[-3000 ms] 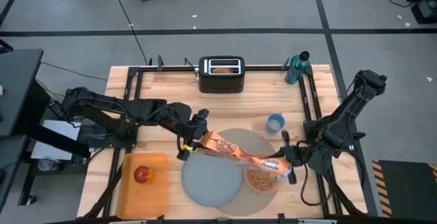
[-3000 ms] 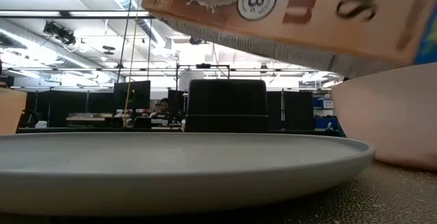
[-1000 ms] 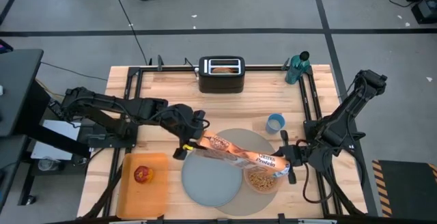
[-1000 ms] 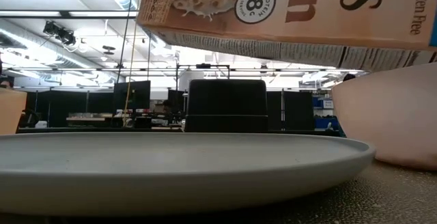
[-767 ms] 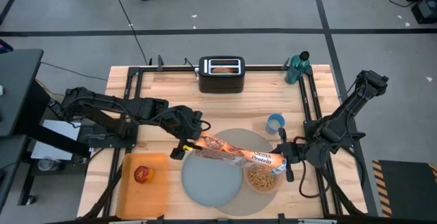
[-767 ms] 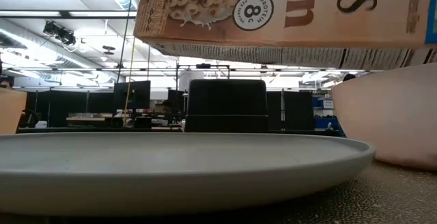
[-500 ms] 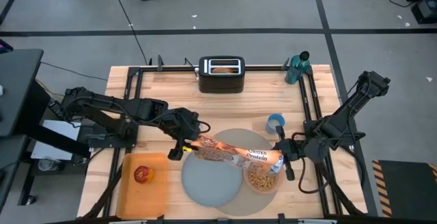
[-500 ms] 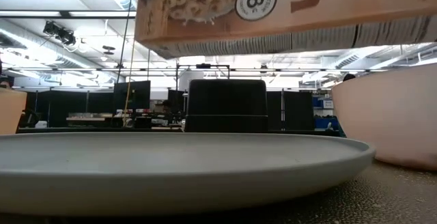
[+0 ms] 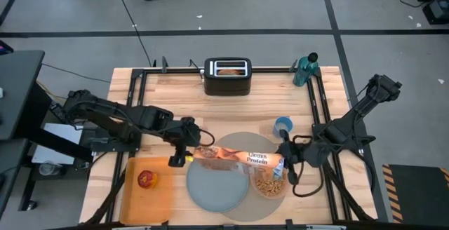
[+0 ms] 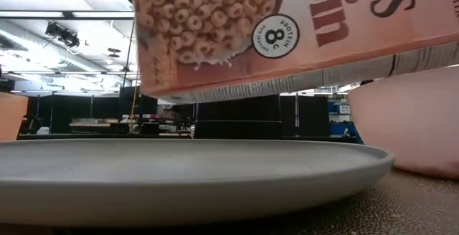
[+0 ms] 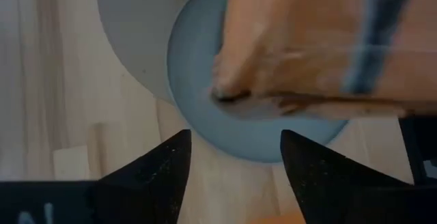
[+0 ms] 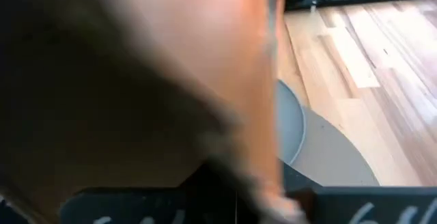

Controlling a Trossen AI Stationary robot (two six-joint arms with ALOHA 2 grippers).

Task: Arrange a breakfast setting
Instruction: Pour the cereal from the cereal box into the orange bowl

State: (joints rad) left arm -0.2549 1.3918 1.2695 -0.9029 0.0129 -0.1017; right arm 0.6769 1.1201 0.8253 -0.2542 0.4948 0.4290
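Some of my breakfast setting is ready: placemat (image 9: 270,146), plate (image 9: 216,186) and bowl (image 9: 269,186) with cereal (image 9: 267,184). My right pincer (image 9: 283,158) grips the cereal box (image 9: 238,158) over them. My left pincer (image 9: 184,150) looks let go. Apple (image 9: 146,179) waits far left.

Cereal box (image 9: 238,158) levelled out & shifted left/up, off pink bowl (image 9: 268,186), both pincers moving w/ it.

On the orange cereal box (image 10: 301,31), a round badge reading "8g PROTEIN" is seen, beside cut-off letters "ein" and "OS"; "Protein" is read from above.
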